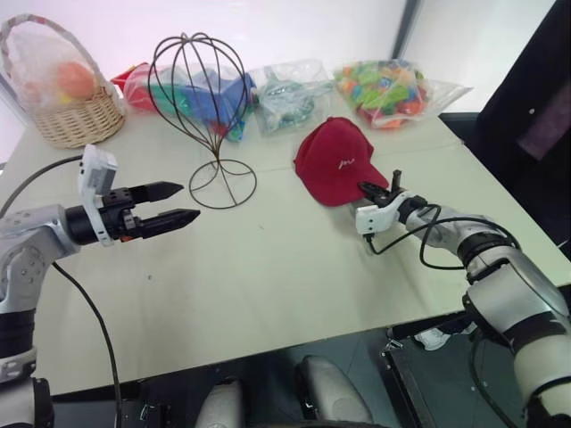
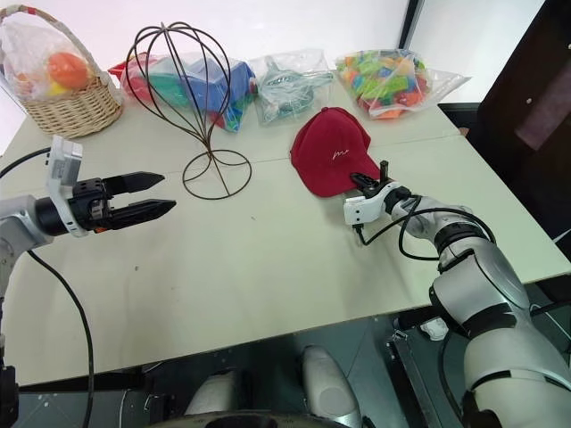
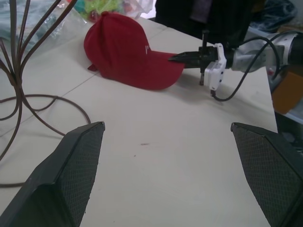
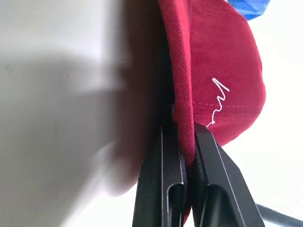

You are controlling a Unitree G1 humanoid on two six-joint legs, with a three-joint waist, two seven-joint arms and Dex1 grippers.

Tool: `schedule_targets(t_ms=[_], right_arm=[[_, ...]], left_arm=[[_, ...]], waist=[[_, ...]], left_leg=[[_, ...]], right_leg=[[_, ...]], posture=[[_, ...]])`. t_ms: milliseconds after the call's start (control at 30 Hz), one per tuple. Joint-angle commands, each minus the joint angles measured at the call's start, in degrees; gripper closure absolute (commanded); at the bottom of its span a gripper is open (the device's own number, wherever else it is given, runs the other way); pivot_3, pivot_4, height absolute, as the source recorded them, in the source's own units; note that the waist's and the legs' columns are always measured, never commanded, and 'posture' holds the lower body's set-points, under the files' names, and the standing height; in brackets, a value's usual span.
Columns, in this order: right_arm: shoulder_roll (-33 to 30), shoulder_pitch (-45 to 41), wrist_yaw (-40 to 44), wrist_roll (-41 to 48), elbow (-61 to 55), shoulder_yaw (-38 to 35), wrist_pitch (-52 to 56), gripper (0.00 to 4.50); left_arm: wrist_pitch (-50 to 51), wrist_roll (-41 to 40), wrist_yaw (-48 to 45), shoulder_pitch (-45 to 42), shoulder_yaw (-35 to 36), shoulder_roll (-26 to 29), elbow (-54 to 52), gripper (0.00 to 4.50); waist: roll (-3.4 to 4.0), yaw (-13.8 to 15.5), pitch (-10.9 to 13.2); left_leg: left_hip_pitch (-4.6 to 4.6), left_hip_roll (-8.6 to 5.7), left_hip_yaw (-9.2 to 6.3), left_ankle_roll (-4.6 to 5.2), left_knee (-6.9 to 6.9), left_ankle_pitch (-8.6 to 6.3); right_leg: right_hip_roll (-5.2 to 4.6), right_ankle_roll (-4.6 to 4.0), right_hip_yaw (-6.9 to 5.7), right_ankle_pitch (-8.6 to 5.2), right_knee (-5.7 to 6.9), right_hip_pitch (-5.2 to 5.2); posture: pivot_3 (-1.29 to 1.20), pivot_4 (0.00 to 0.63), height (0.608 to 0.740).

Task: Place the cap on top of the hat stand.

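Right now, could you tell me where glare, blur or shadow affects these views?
Left eye view: the backdrop behind the hat stand is washed out. Right wrist view: the table is blurred, and a soft shadow lies beside the cap brim pinched by the right gripper. Left wrist view: the left gripper fingers look sharp.

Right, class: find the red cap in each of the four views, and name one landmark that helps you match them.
Left eye view: cap right of centre on the table.
Right eye view: cap just right of centre.
Left wrist view: cap upper middle.
Right wrist view: brim close up, running top to bottom.
Shared landmark: right tool shut on the brim.
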Motion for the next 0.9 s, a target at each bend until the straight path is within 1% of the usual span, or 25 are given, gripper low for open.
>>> schedule_targets(t_ms=[33,133,167,233,367,533,700,767,833,900], right_arm=[[-3.89,-3.16,3.30,4.85,-4.03,-4.40,-3.49,4.46],[-8.45,-6.73,7.35,8.40,-8.12,-8.20,-5.87,4.46],[-9.77,-7.80,8.92,9.23,-9.30,-9.07,-6.49,4.46],[-11.60,-9.49,12.19,10.76,-11.00,-10.58,-7.16,4.46],[-13.80,-13.48,19.05,13.58,-13.73,-13.69,-6.52,4.46],[-12.33,-16.83,25.61,16.41,-17.47,-16.71,-1.28,4.46],[-8.33,-21.38,34.20,21.78,-26.11,-22.08,13.21,4.46],[-7.44,-23.13,35.99,22.33,-29.75,-23.48,17.92,4.46],[-6.37,-25.13,37.16,22.32,-33.28,-24.53,22.45,4.46],[-4.89,-26.52,38.65,23.15,-38.12,-25.81,26.70,4.46]], left_arm=[[-1.22,-0.51,-0.34,-0.22,2.26,0.87,-0.85,0.00],[-1.70,-0.16,-0.62,-1.13,1.95,1.00,0.25,0.00],[-1.88,-0.02,-0.72,-1.57,1.76,1.01,0.67,0.00],[-2.21,0.18,-0.99,-2.41,1.42,1.06,1.49,0.00],[-3.55,1.15,-1.71,-4.18,0.47,0.71,3.62,0.00],[-5.07,2.27,-2.17,-5.89,-0.42,0.08,5.62,0.00],[-5.48,2.81,-2.49,-6.42,0.04,0.13,6.34,0.00],[-5.72,3.00,-2.33,-6.55,0.17,0.08,6.64,0.00],[-5.86,3.16,-2.06,-6.72,0.17,-0.13,6.86,0.00],[-5.99,3.32,-1.77,-6.95,0.26,-0.32,7.14,0.00]], waist=[[0.49,0.24,0.30],[1.03,1.12,0.65],[1.09,1.48,0.68],[1.09,1.74,0.68],[1.10,2.10,0.69],[1.13,2.60,0.72],[1.21,3.05,0.76],[1.28,3.15,0.79],[1.28,3.24,0.79],[1.28,3.27,0.79]], left_leg=[[-0.05,-0.07,0.00,0.00,0.00,0.00],[-0.26,-0.19,0.00,0.00,0.00,0.00],[-0.41,-0.20,0.03,-0.01,0.01,0.01],[-1.13,-0.21,0.02,-0.21,0.10,0.12],[-1.18,-0.21,-0.02,-0.26,-0.01,0.15],[-1.18,-0.25,0.01,-0.22,-0.01,0.13],[-1.21,-0.25,0.01,-0.25,0.01,0.14],[-1.47,-0.26,0.00,-0.34,0.05,0.19],[-2.10,-0.26,-0.09,-0.63,0.21,0.36],[-2.17,-0.28,-0.12,-0.68,0.17,0.38]], right_leg=[[-0.07,0.00,0.00,0.00,0.00,-0.05],[-0.17,0.03,0.01,-0.01,0.00,-0.25],[-0.18,0.03,0.02,0.00,0.01,-0.41],[-0.22,0.04,0.00,0.01,0.17,-1.15],[-0.25,0.04,-0.05,0.01,0.13,-1.21],[-0.32,0.04,-0.05,0.00,0.10,-1.21],[-0.35,0.04,-0.05,0.01,0.11,-1.23],[-0.38,0.04,-0.07,0.01,0.15,-1.46],[-0.40,0.05,-0.16,0.02,0.29,-2.06],[-0.44,0.05,-0.21,0.02,0.29,-2.13]], posture=[[0.00,0.150,0.740],[0.00,0.150,0.740],[0.00,0.150,0.740],[0.00,0.150,0.740],[0.00,0.150,0.740],[0.00,0.150,0.740],[0.00,0.150,0.740],[0.00,0.150,0.740],[0.00,0.150,0.740],[0.00,0.150,0.740]])
